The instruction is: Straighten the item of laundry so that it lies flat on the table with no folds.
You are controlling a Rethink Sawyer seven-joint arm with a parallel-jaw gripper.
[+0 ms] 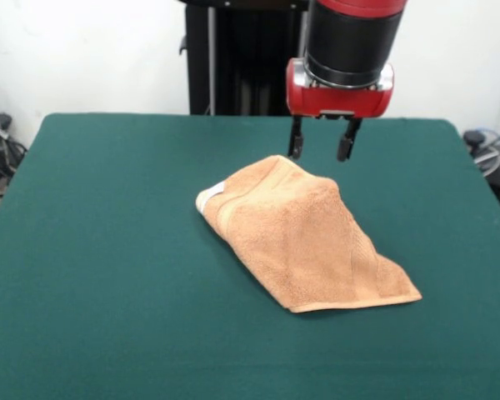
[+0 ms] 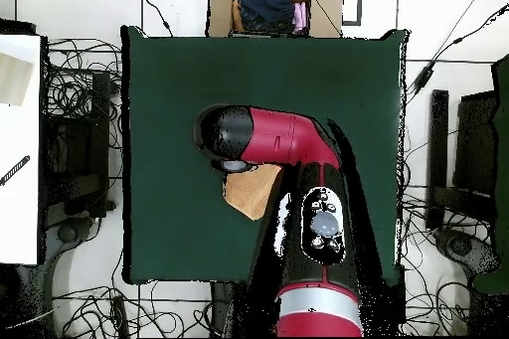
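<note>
The item of laundry is a peach-orange towel lying folded over itself in a rough wedge near the middle of the green table. A small white label shows at its left corner. My gripper hangs well above the towel, open, with nothing between its two dark fingers. From overhead only a corner of the towel shows from under the red arm, which hides the gripper there.
A cardboard box of clothes sits just past the table's top edge in the overhead view. Cables and black equipment lie on the floor around the table. A white desk stands at the left.
</note>
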